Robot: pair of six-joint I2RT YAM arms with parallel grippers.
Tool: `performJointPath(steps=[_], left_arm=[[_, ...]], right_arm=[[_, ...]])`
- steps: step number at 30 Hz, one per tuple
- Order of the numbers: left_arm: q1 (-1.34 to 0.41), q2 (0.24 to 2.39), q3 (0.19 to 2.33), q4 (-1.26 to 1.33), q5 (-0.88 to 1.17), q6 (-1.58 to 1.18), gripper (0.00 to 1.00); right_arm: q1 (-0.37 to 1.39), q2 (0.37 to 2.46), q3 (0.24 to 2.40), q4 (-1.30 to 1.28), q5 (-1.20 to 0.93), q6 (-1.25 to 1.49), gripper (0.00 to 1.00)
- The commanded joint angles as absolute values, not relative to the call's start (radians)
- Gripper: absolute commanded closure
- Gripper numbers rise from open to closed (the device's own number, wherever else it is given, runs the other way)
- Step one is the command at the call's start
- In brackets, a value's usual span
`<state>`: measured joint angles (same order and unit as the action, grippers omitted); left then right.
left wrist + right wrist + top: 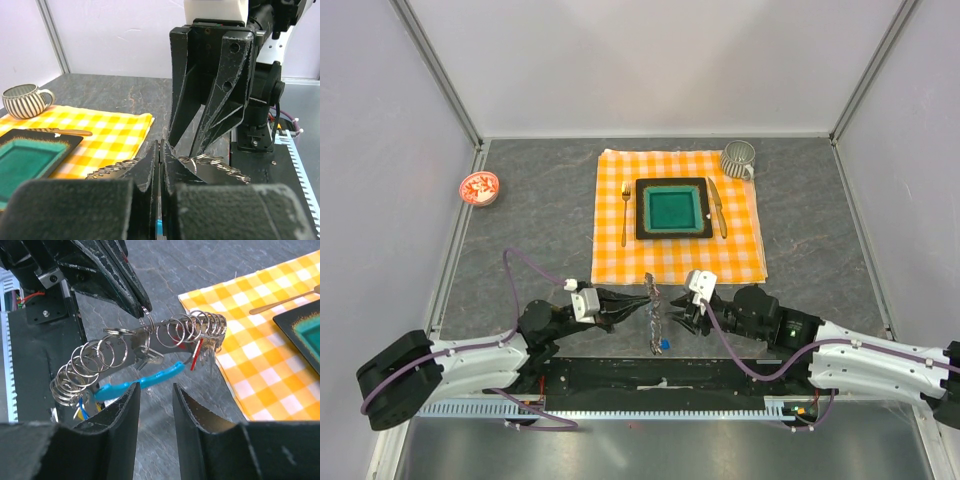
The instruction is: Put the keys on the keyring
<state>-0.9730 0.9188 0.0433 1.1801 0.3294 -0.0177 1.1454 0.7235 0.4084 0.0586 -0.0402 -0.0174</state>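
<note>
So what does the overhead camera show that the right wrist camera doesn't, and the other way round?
Only overhead: the small red-and-white round dish, the striped grey mug, the steel knife, and the left arm and right arm whole.
Only right wrist: the silvery wire keyring as separate coiled loops, its small red tag, the left tool pinched shut on one loop, and the right tool open below it.
Both: the keyring, the orange checked cloth, the dark square plate with a teal centre and the slim fork.
</note>
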Motion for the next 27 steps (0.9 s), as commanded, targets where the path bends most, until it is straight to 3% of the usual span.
performJointPath(steps=[1, 18, 23, 27], left_arm=[[-0.977, 0.931, 0.025, 1.351, 0.304, -0.041, 0.98], [-0.977, 0.989, 0.028, 1.400, 0.354, -0.052, 0.98], [-0.979, 0.996, 0.028, 1.417, 0.360, -0.055, 0.98], [-0.977, 0.999, 0.026, 1.422, 0.364, -0.054, 0.98]], right_arm=[[1.161, 0.726, 0.373, 0.296, -0.038, 0.022, 0.59], [1.166, 0.808, 0.411, 0.327, -0.046, -0.011, 0.59], [1.166, 0.834, 0.419, 0.305, -0.064, -0.017, 0.73], [1.166, 0.845, 0.420, 0.311, -0.086, -0.003, 0.99]])
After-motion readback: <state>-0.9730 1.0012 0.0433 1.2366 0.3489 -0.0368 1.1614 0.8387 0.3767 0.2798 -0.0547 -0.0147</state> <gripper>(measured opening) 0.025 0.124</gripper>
